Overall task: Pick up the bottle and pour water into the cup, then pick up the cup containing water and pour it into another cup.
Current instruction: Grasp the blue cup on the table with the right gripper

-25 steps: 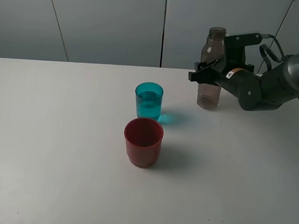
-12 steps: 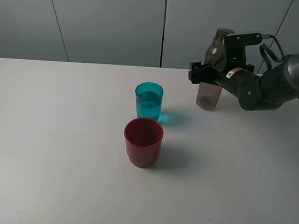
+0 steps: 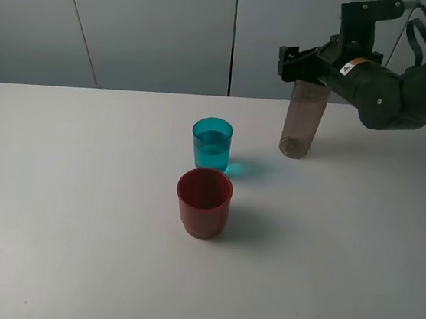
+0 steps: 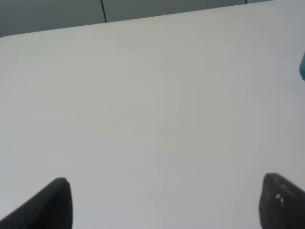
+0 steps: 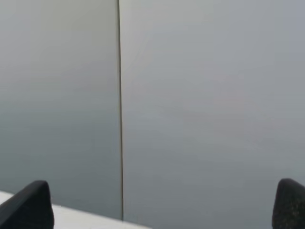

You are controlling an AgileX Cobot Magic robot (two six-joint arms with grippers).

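Observation:
The smoky grey-brown bottle (image 3: 302, 123) stands on the white table (image 3: 78, 190) at the back right, leaning slightly. Its neck is hidden behind my right gripper (image 3: 304, 64), which hovers above it, apart from the body. In the right wrist view the right gripper (image 5: 162, 205) is open, with only the wall between its fingertips (image 5: 28, 205). The teal cup (image 3: 212, 144) holds water and stands mid-table. The red cup (image 3: 203, 202) stands just in front of it. My left gripper (image 4: 162, 202) is open over bare table, and a teal sliver (image 4: 302, 71) shows at the frame edge.
A grey panelled wall (image 3: 158, 30) rises right behind the table's far edge. The right arm (image 3: 398, 84) reaches in from the right, above the table's back corner.
My right gripper has opened, let go of the bottle and risen above it. The bottle stays on the table, now leaning slightly. The cups have not moved.

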